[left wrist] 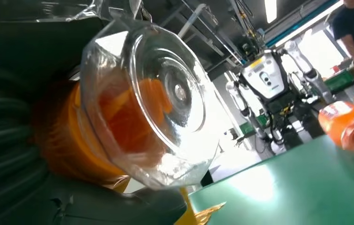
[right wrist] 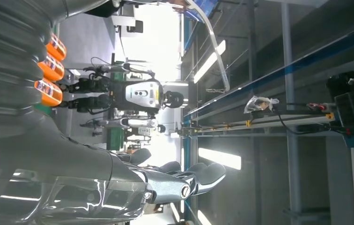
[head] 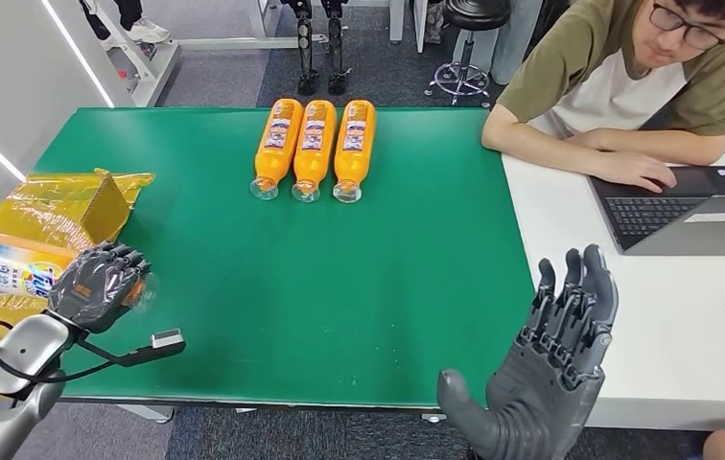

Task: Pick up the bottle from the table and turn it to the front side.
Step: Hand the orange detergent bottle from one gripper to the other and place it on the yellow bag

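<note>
over the left edge of the green table [head: 359, 287], the left hand [head: 98, 285] grips an orange bottle [head: 4, 267], fingers curled around the end near its clear cap, the labelled body lying sideways and sticking out past the table above a cardboard box wrapped in yellow tape [head: 52, 206]. from the left wrist view the clear cap [left wrist: 151, 101] faces the camera with orange showing through it. three more orange bottles [head: 314, 149] lie side by side at the far edge of the table, clear caps toward the robot. the right hand [head: 555, 369] is raised by the near right corner, fingers straight and apart, holding nothing. beside it, a person [head: 618, 77] sits at a white desk [head: 666, 316] with a hand on a laptop [head: 685, 211].
</note>
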Controlling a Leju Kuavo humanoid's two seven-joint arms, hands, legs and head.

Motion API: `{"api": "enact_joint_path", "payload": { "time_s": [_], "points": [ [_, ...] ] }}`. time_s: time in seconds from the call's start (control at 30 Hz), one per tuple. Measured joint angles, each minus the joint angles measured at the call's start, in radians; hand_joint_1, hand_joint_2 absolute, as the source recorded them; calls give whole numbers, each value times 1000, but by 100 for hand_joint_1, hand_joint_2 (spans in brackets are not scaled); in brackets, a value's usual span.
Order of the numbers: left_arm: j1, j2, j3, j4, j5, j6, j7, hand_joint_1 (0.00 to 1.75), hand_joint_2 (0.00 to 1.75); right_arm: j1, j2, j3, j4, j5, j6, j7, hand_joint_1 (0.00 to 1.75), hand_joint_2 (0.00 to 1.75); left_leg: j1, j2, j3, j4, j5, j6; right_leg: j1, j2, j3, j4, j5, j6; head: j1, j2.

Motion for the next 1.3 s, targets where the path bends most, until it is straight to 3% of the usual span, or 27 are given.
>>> {"api": "enact_joint_path", "payload": {
  "time_s": [0.17, 0.47, 0.8, 1.1, 1.3],
  "points": [
    [-32, 22, -10, 57, 18, -28, -35, 175, 175, 1, -4, 4, 0, -6, 0, 0, 0, 175, 0, 0, 0, 0, 0, 0, 0, 0, 0, 0, 0, 0, 0, 0],
    [-235, 22, -138, 372, 111, -83, -223, 175, 175, -15, -22, 42, 5, -41, 0, 5, 0, 175, 0, 1, 1, 0, 1, -2, 0, 0, -1, 0, 2, -2, 0, 0],
    [-490, -91, -317, 698, 120, -132, -302, 175, 175, -35, -25, 56, 13, -38, 1, 6, 0, 175, 0, 0, 0, 1, 2, -2, 0, 0, 0, 0, 2, -2, 0, 0],
    [-549, -137, -369, 785, 124, -144, -314, 175, 175, -34, -24, 56, 12, -32, 1, 5, 0, 175, 0, -1, 0, 1, 2, -2, 0, -1, -1, 0, 2, -2, 0, 0],
    [-589, -198, -401, 838, 203, -236, -285, 175, 175, -28, -12, 47, -3, 23, 1, 35, 0, 175, 0, -3, 0, 1, 3, -2, 0, -4, 1, 0, 2, -2, 0, 0]
  ]
}}
